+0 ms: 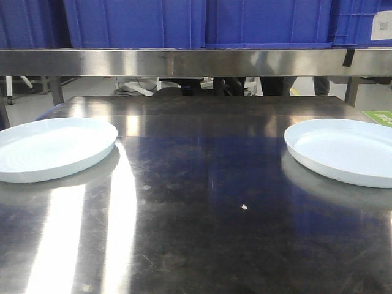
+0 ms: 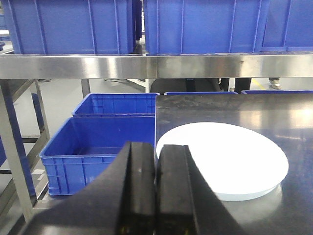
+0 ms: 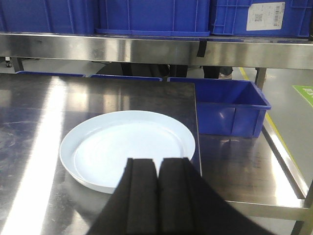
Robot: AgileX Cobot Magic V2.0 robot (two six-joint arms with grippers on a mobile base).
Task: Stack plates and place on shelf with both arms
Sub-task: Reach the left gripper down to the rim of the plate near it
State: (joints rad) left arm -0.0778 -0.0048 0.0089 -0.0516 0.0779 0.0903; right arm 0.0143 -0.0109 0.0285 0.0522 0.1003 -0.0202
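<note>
Left plate (image 1: 52,147) and right plate (image 1: 346,150): white, glossy, round, shallow, low upturned rims. Both lie flat on the steel tabletop (image 1: 202,202), well apart, at opposite side edges. Left gripper (image 2: 156,186) and right gripper (image 3: 157,196): both pressed together.

left jaws, right jaws: matte black, flat-faced rectangular blocks.

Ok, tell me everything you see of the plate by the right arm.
The right plate is round, white, glossy and shallow, with a low upturned rim, and empty. It lies flat on the dark steel tabletop, near its right edge. The shut right hand hangs before its near rim; they do not touch.
</note>
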